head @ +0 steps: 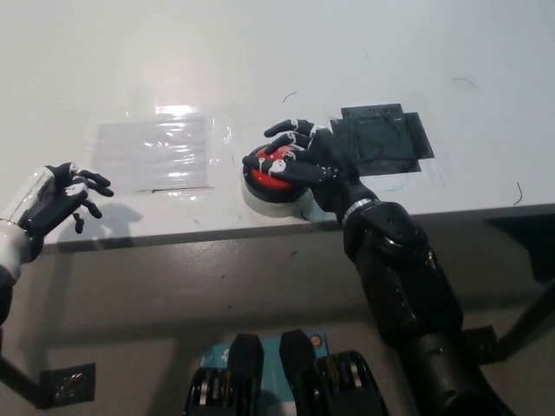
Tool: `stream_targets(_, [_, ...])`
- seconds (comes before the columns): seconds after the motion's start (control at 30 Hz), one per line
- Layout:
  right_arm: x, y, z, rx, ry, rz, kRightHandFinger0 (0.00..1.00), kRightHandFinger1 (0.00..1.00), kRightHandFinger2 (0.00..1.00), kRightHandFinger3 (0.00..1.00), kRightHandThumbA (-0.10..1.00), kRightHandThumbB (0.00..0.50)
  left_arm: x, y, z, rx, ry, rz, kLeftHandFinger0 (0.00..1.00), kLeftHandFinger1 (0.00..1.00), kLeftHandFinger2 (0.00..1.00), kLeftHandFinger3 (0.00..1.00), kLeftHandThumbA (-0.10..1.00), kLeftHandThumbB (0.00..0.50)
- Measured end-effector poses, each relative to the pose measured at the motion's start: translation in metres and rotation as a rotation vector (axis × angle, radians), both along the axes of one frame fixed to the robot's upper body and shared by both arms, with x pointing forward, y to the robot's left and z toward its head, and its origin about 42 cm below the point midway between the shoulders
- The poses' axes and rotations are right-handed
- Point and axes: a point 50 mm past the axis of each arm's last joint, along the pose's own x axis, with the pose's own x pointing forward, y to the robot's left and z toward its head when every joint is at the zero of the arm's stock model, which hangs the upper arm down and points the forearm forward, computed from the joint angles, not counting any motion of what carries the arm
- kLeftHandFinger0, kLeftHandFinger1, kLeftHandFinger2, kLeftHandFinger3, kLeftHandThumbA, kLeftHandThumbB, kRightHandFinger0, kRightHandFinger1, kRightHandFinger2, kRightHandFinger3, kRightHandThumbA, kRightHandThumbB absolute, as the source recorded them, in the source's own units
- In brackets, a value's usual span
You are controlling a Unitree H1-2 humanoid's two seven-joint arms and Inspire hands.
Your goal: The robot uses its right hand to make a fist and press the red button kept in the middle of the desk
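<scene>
Looking down, we see the right robot hand [305, 160] lying on the red button [270, 172], which sits near the front edge of the white surface [260, 61], around its middle. Its fingers are curled loosely over the button, not grasping it, and partly spread. The left robot hand [61, 201] rests at the surface's left front edge, fingers apart, holding nothing.

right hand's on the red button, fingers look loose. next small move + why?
Probably lift the hand off the button, then move it away. The right hand lies over the red button with fingers partly spread, not closed. The left hand rests at the desk edge.
</scene>
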Motion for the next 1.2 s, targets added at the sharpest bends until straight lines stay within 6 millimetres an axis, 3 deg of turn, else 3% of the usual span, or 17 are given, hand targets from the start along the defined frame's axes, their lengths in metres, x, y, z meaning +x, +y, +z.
stream_targets(0.13, [0.004,-0.007,0.025,0.008,-0.027,-0.006,0.00,0.06,0.37,0.44,1.00,0.159,-0.001,0.001,-0.002,0.000,0.005,0.002,0.20,0.33,0.46,0.59,0.50,0.000])
stream_targets(0.37, [0.014,-0.016,0.105,0.038,-0.166,-0.011,0.00,0.16,0.45,0.51,1.00,0.196,-0.005,0.003,-0.009,-0.001,0.022,0.006,0.23,0.34,0.47,0.61,0.51,0.000])
stream_targets(0.43, [0.013,-0.018,0.119,0.043,-0.188,-0.012,0.00,0.13,0.43,0.47,1.00,0.209,-0.007,0.003,-0.011,0.000,0.028,0.008,0.22,0.34,0.49,0.62,0.51,0.000])
stream_targets(0.53, [0.012,-0.019,0.126,0.043,-0.199,-0.011,0.00,0.12,0.42,0.46,1.00,0.220,-0.008,0.004,-0.013,0.000,0.030,0.008,0.21,0.33,0.48,0.62,0.51,0.000])
stream_targets(0.7, [0.010,-0.023,0.130,0.046,-0.196,-0.014,0.00,0.15,0.45,0.48,1.00,0.174,-0.009,0.004,-0.014,0.000,0.032,0.009,0.23,0.34,0.49,0.62,0.50,0.000])
stream_targets(0.73, [0.009,-0.024,0.130,0.048,-0.195,-0.017,0.00,0.19,0.48,0.47,1.00,0.179,-0.009,0.004,-0.014,0.000,0.033,0.009,0.22,0.33,0.47,0.62,0.50,0.000])
stream_targets(0.77, [0.009,-0.026,0.129,0.047,-0.195,-0.022,0.06,0.26,0.55,0.54,1.00,0.206,-0.010,0.004,-0.015,-0.001,0.035,0.009,0.21,0.33,0.47,0.61,0.50,0.000])
stream_targets(0.8, [0.008,-0.029,0.127,0.045,-0.194,-0.028,0.13,0.40,0.62,0.57,1.00,0.193,-0.010,0.004,-0.015,-0.001,0.036,0.010,0.20,0.33,0.47,0.60,0.50,0.000])
stream_targets(0.83, [0.008,-0.032,0.126,0.042,-0.195,-0.033,0.14,0.43,0.63,0.55,1.00,0.190,-0.010,0.004,-0.015,-0.001,0.036,0.010,0.20,0.32,0.46,0.60,0.50,0.000])
stream_targets(0.87, [0.006,-0.038,0.124,0.036,-0.199,-0.044,0.13,0.43,0.58,0.48,1.00,0.189,-0.010,0.005,-0.016,-0.001,0.037,0.010,0.19,0.32,0.46,0.60,0.50,0.000])
stream_targets(0.9, [0.006,-0.042,0.123,0.030,-0.202,-0.050,0.17,0.42,0.50,0.39,1.00,0.208,-0.010,0.005,-0.016,-0.001,0.038,0.011,0.19,0.32,0.47,0.61,0.50,0.000])
stream_targets(1.0, [0.005,-0.061,0.125,0.001,-0.226,-0.080,0.21,0.37,0.38,0.32,1.00,0.214,-0.011,0.005,-0.017,-0.001,0.040,0.012,0.20,0.33,0.49,0.63,0.50,0.000])
stream_targets(1.07, [0.003,-0.075,0.129,-0.015,-0.248,-0.101,0.22,0.31,0.30,0.34,1.00,0.221,-0.011,0.005,-0.017,-0.001,0.041,0.013,0.21,0.35,0.50,0.63,0.51,0.000])
stream_targets(1.2, [0.000,-0.106,0.132,-0.059,-0.283,-0.143,0.31,0.36,0.35,0.41,1.00,0.234,-0.012,0.005,-0.018,-0.001,0.042,0.013,0.19,0.31,0.45,0.59,0.49,0.000])
